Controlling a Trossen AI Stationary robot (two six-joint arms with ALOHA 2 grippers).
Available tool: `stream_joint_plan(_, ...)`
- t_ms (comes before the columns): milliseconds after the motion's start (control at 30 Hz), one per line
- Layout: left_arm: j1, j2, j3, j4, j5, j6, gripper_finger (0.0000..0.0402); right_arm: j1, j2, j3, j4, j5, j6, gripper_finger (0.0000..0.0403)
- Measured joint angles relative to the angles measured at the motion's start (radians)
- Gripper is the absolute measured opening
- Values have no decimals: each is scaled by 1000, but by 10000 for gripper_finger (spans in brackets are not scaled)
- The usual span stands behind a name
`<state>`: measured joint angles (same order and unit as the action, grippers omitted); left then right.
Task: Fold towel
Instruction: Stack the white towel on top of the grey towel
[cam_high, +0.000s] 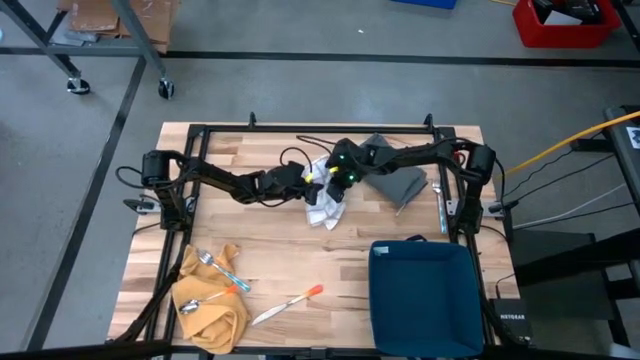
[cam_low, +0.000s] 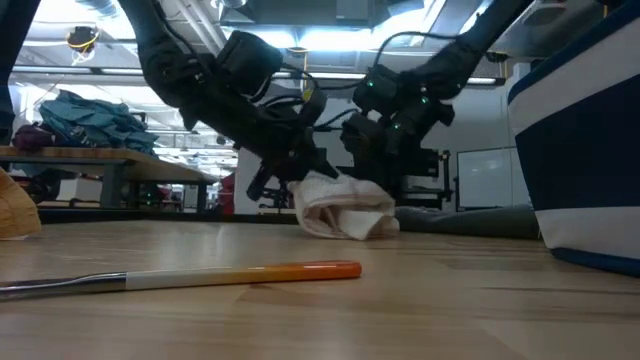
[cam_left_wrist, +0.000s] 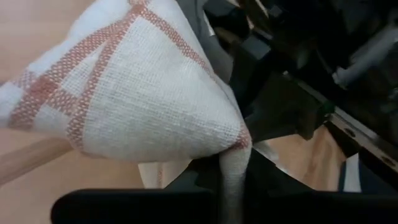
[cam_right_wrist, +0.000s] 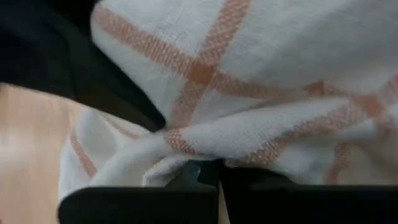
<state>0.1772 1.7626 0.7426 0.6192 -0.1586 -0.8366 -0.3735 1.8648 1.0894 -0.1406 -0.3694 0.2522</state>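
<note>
A white towel with orange-red stripes (cam_high: 326, 203) lies bunched at the middle of the table. Its lower folds (cam_low: 350, 222) rest on the wood and its upper part is raised. My left gripper (cam_high: 311, 178) comes in from the table's left and is shut on the towel's top. My right gripper (cam_high: 337, 181) comes in from the right and is shut on it close beside the left one. In the low view both grippers sit just above the heap, the left (cam_low: 285, 172) and the right (cam_low: 368, 168). My left gripper pinches a bunched corner of the towel (cam_left_wrist: 239, 142) between its two fingers, reaching slantwise down from the table's left. The cloth spreads out beyond the fingers in a raised cone. The lower towel stays on the table. My right gripper pinches a gathered fold of the towel (cam_right_wrist: 186, 152) between its two fingers, slanting down from the table's right. Several layers bunch up at the fingers. The cloth beyond them hangs slack toward the table.
A grey cloth (cam_high: 397, 176) lies just right of the towel under the right arm. A blue bin (cam_high: 424, 296) stands at the near right. A yellow cloth with a fork and a spoon (cam_high: 210, 302) lies near left, an orange-tipped tool (cam_high: 290, 303) beside it.
</note>
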Motion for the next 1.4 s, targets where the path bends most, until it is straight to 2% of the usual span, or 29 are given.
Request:
stream_joint_plan(233, 0, 0, 42, 2, 6, 8, 16, 1, -36, 136, -306, 117, -145, 3)
stream_joint_plan(500, 0, 0, 128, -9, 7, 72, 16, -4, -56, 275, -593, 252, -206, 2)
stream_joint_plan(767, 0, 135, 266, 7, 38, 81, 16, -37, -100, 286, -763, 331, -207, 1)
stream_joint_plan(1033, 1, 260, 461, 46, 113, 85, 16, -99, -167, 286, -918, 353, -207, 1)
stream_joint_plan(1200, 1, 301, 562, 43, 135, 86, 16, -151, -232, 286, -1012, 354, -207, 1)
stream_joint_plan(1400, 9, 335, 656, 27, 144, 116, 16, -212, -288, 286, -1046, 356, -207, 1)
